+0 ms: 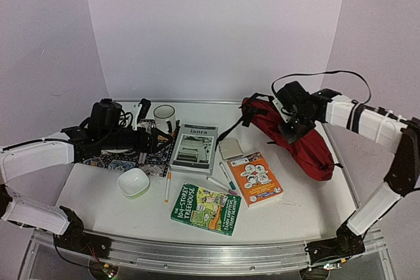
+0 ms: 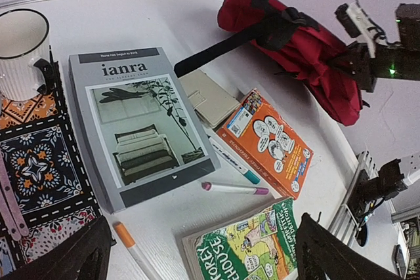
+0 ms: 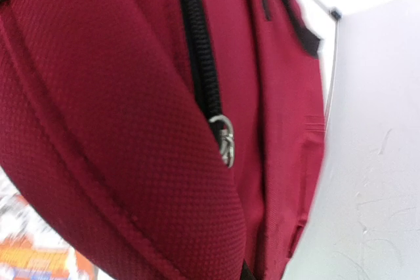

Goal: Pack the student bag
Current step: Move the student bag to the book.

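Observation:
The student bag is a dark red fabric backpack lying at the right rear of the table, its black strap trailing left; it also shows in the left wrist view. My right gripper sits on the bag's top. In the right wrist view red fabric fills the frame, bunched into a ridge at the jaws beside the black zipper and its metal pull; the fingers are hidden. My left gripper hovers open at the left, its fingers wide apart above a patterned cloth.
On the table lie a grey "ianra" magazine, an orange book, the green book, a beige case, a white bowl, a white mug, a patterned cloth and several pens.

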You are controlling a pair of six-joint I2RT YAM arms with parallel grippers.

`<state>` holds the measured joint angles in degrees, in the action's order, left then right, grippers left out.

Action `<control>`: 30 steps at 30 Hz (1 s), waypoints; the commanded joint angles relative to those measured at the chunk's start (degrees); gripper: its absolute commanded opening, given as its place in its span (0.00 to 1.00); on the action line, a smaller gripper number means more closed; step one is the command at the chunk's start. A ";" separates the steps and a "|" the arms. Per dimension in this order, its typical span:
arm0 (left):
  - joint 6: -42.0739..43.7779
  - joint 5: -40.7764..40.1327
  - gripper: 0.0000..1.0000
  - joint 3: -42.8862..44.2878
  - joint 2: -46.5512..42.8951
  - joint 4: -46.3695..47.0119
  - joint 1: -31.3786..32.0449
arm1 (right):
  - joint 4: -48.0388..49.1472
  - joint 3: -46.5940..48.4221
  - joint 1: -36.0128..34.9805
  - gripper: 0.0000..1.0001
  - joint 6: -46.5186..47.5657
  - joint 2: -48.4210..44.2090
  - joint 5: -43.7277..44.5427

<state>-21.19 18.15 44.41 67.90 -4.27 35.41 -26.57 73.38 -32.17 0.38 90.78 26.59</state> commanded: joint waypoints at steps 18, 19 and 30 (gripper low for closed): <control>-0.94 2.91 0.97 5.64 -0.32 -0.56 5.00 | 5.29 -20.13 -16.32 0.17 0.81 -16.13 -22.60; -0.85 2.38 0.97 6.04 0.11 -0.65 5.60 | 5.94 -20.93 -16.46 0.22 -0.02 -15.95 -24.10; 2.47 -3.25 0.95 12.54 7.28 -2.42 12.04 | 8.16 -24.10 -17.95 0.50 -7.50 -17.12 -38.55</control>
<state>-21.13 17.89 52.24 72.60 -6.48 45.73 -18.83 49.80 -49.13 -3.21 75.49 -4.04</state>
